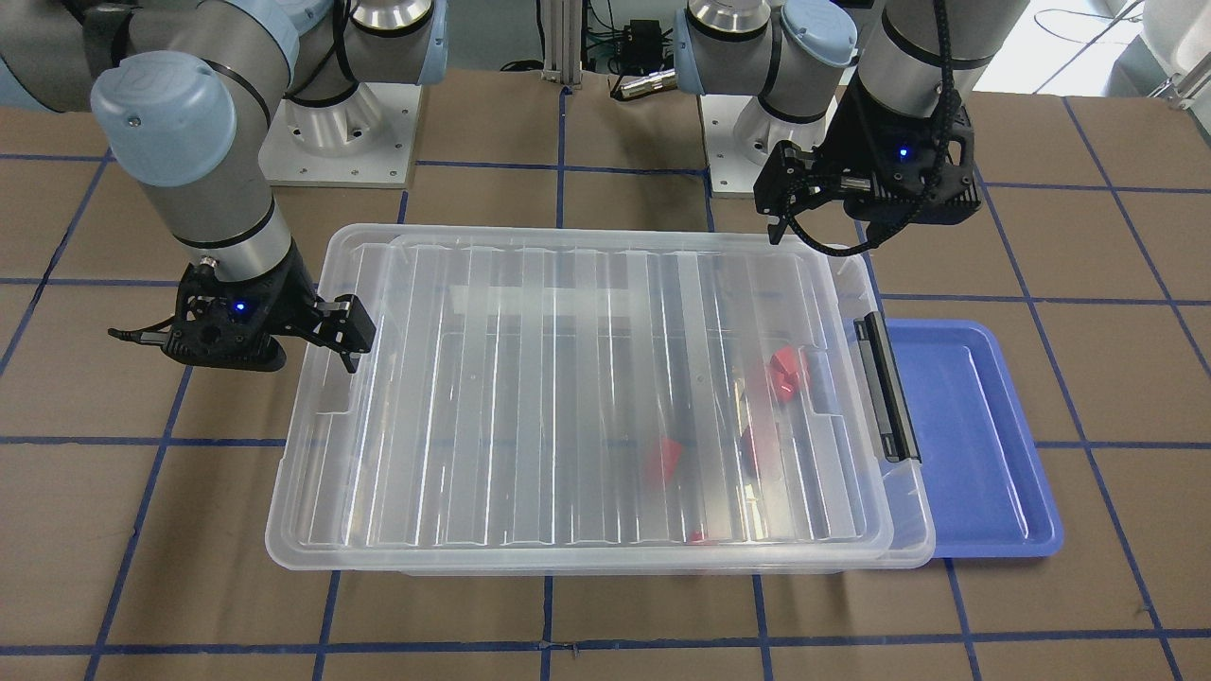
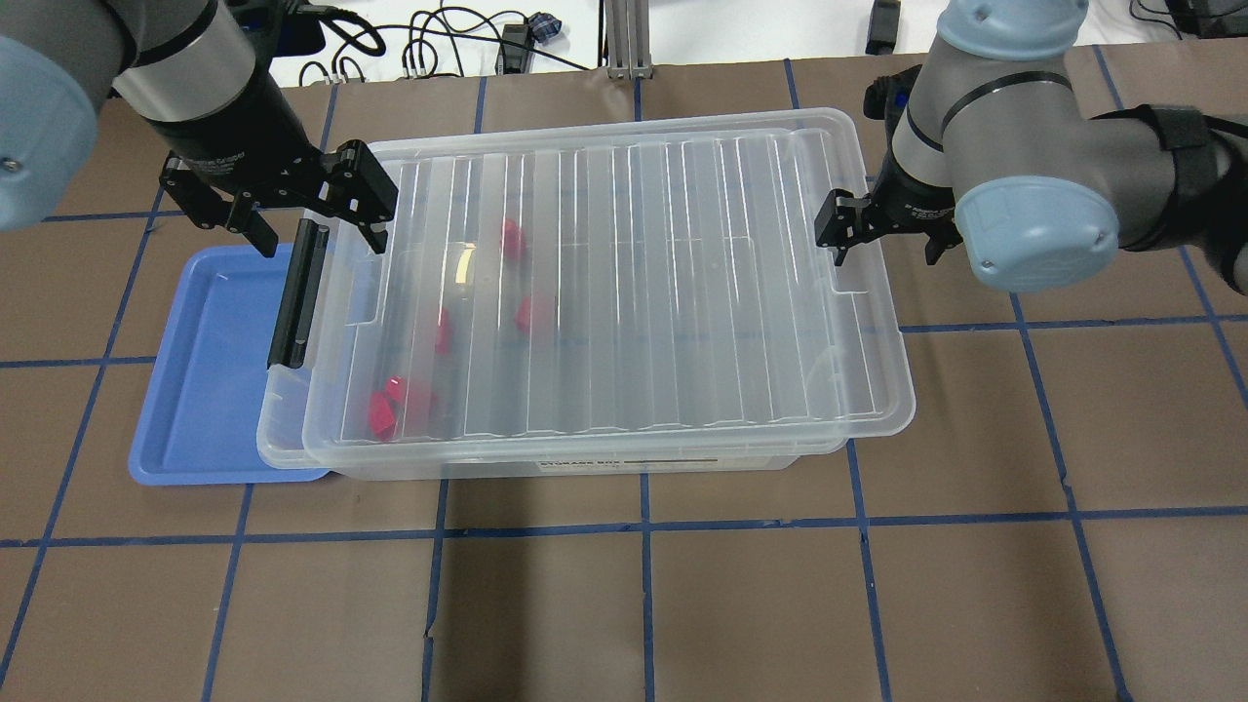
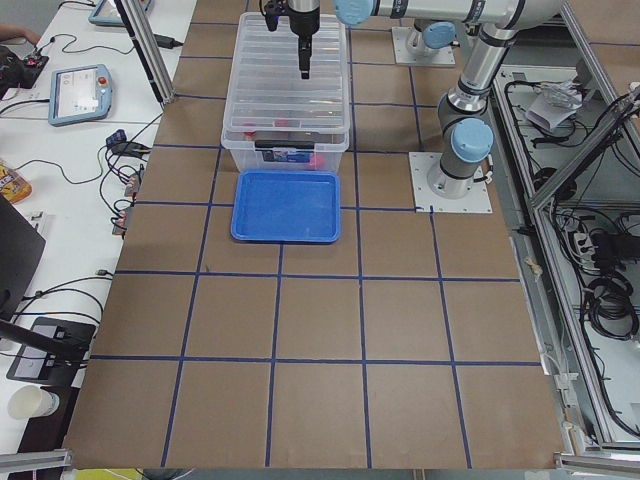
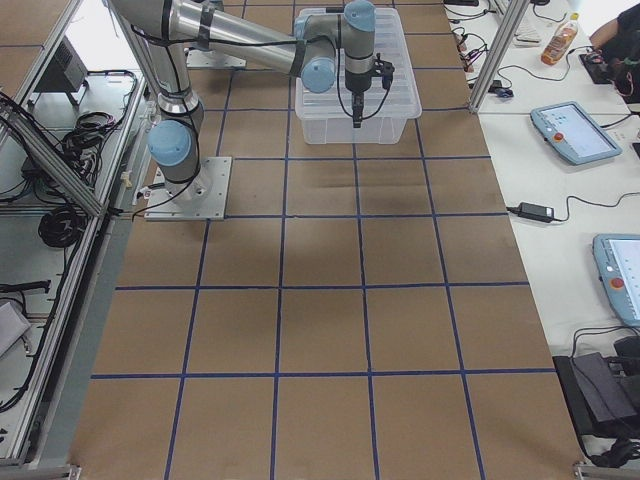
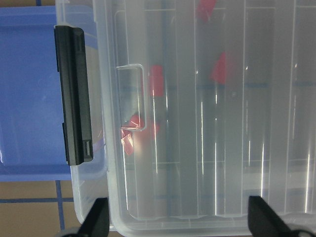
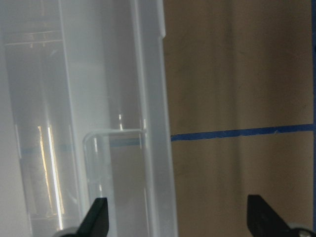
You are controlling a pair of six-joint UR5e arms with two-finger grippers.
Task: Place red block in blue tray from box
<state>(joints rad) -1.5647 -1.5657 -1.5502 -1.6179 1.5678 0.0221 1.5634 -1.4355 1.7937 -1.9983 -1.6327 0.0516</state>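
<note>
Brown gridded tabletop | one box, lid on | red blocks inside, at least four, count blurred | one blue tray just beside box's latch end | left gripper spread wide, empty, above latch end | right gripper spread wide, empty, above opposite end

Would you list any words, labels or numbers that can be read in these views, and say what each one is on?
"STORAGE BOX" (faint, not certain): strip label on the side wall of the box.
Dark label on the box's end: too small to read.
Nothing else is legible.
</note>
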